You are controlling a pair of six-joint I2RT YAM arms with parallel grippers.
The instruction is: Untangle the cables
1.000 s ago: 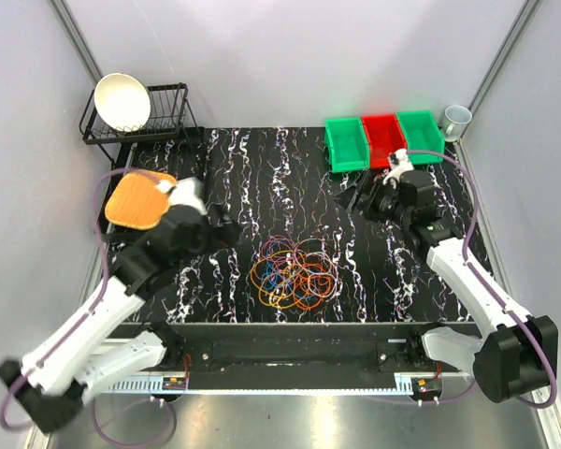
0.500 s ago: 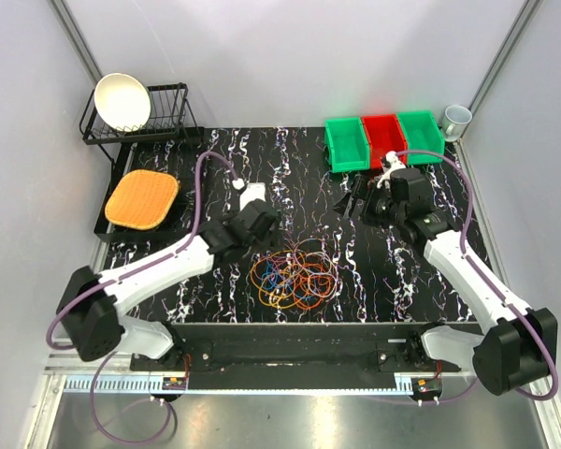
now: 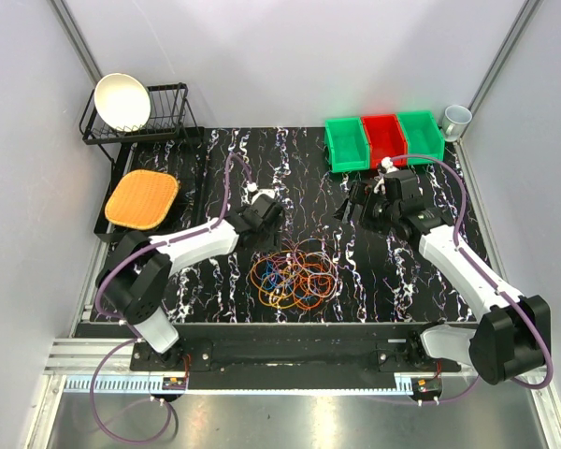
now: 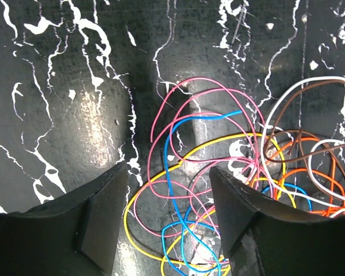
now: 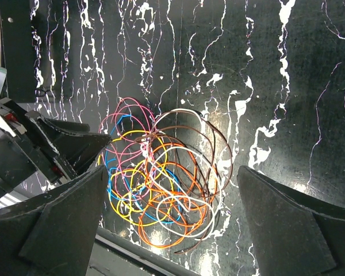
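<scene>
The cables [image 3: 293, 276] lie in one tangled heap of thin orange, yellow, blue, pink, brown and white loops on the black marbled table [image 3: 393, 271], near its front middle. My left gripper [image 3: 269, 227] is open and empty, low at the heap's far-left edge. In the left wrist view, its fingers straddle pink, blue and yellow loops [image 4: 187, 190], and the gripper [image 4: 168, 172] is not closed on them. My right gripper [image 3: 353, 202] is open and empty, raised behind and to the right of the heap. The right wrist view looks down on the cables [image 5: 161, 178] between the gripper's [image 5: 172, 172] wide-apart fingers.
Green [image 3: 347, 142], red [image 3: 383, 138] and green [image 3: 420, 136] bins stand at the back right beside a cup [image 3: 456, 118]. A wire rack [image 3: 168, 117] with a white bowl [image 3: 122, 101] stands at the back left. An orange pad [image 3: 142, 198] lies in front of it.
My left arm has swung from just right of the orange pad rightward and down to the heap's far-left edge. My right gripper has shifted a little to the left. The cables have not moved.
</scene>
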